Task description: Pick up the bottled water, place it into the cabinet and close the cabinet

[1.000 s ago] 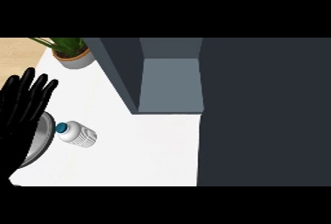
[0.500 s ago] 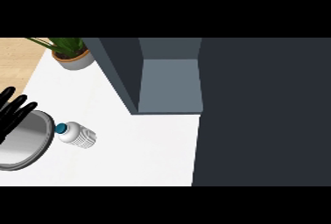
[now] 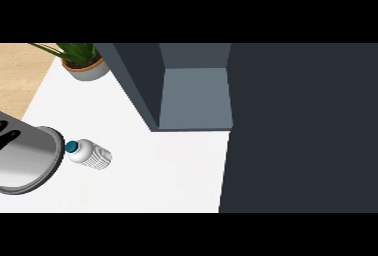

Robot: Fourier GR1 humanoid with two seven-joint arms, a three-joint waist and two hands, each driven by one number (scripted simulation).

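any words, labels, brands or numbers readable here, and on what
None can be read.
Bottled water: white body and teal cap, no lettering visible.
Cabinet: plain grey-blue panels, no sign or number.
Metal pot: bare metal, no brand mark.
Plant pot: plain grey, no label.
Left hand: only black fingertips show at the left edge, no markings.

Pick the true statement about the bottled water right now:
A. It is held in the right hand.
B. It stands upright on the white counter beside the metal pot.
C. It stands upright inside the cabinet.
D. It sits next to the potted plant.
B: the bottled water stands upright on the white counter, its blue cap on top, outside the open cabinet.
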